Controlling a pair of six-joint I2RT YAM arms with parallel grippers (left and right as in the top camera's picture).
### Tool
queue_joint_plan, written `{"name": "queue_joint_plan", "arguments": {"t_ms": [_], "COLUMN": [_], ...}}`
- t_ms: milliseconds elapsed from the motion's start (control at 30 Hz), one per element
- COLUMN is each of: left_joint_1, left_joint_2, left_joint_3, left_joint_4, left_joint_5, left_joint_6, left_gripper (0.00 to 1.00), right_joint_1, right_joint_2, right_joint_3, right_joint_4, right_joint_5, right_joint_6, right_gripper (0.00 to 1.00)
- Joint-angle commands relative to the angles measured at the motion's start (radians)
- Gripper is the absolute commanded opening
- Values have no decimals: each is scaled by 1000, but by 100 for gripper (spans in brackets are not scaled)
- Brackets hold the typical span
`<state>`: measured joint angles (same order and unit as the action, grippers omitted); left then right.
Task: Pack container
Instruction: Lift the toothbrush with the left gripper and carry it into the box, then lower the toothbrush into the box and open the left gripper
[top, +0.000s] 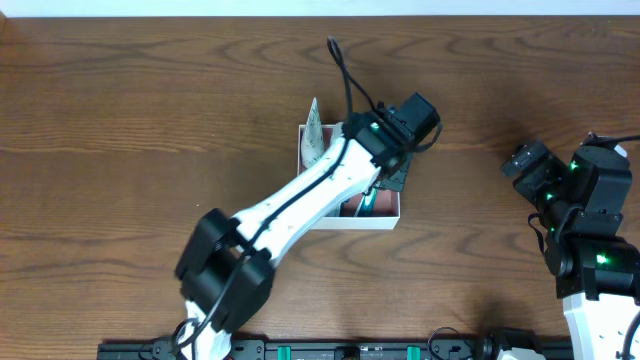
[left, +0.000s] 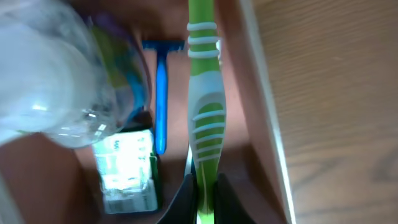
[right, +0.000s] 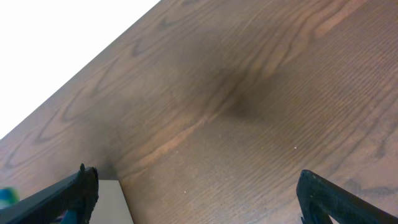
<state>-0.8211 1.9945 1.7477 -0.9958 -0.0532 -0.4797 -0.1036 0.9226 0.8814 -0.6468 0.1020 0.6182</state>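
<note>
The container, a white-walled square box, sits mid-table under my left arm. In the left wrist view its pinkish-brown floor and white right wall show. My left gripper reaches down into it, shut on the handle of a green-and-white toothbrush that it holds up off the box's floor. Below the brush lie a blue razor, a small green-and-white packet and a clear plastic item. My right gripper is open over bare wood, far right of the container.
The clear plastic item pokes up over the container's far left corner. A pale flat edge shows by the right gripper's left finger. Brown wood table surrounds the box. A black rail runs along the near edge.
</note>
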Motion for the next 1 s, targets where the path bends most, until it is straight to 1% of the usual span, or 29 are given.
{"name": "queue_joint_plan", "arguments": {"t_ms": [0, 233, 267, 367, 433, 767, 967], "left_joint_1": [-5, -6, -6, -7, -7, -7, -7], "left_joint_2": [25, 31, 31, 31, 31, 19, -68], "left_joint_3": [1, 0, 1, 1, 1, 1, 11], "left_joint_4": [-5, -5, -5, -5, -6, -24, -24], "left_joint_5": [-18, -18, -18, -12, -5, 0, -11], "left_joint_6": [-119, -136, -136, -136, -136, -135, -93], "left_gripper": [6, 6, 7, 15, 17, 17, 17], "right_joint_1": [-8, -8, -8, -8, -8, -8, -8], "right_joint_2": [0, 0, 0, 0, 0, 0, 0], "right_joint_3": [3, 3, 3, 3, 3, 3, 3], "right_joint_4": [-1, -1, -1, -1, -1, -1, -1], "right_joint_5": [6, 6, 6, 6, 6, 6, 6], "right_joint_6": [6, 6, 6, 6, 6, 6, 6], "right_gripper": [99, 99, 99, 99, 99, 99, 99]}}
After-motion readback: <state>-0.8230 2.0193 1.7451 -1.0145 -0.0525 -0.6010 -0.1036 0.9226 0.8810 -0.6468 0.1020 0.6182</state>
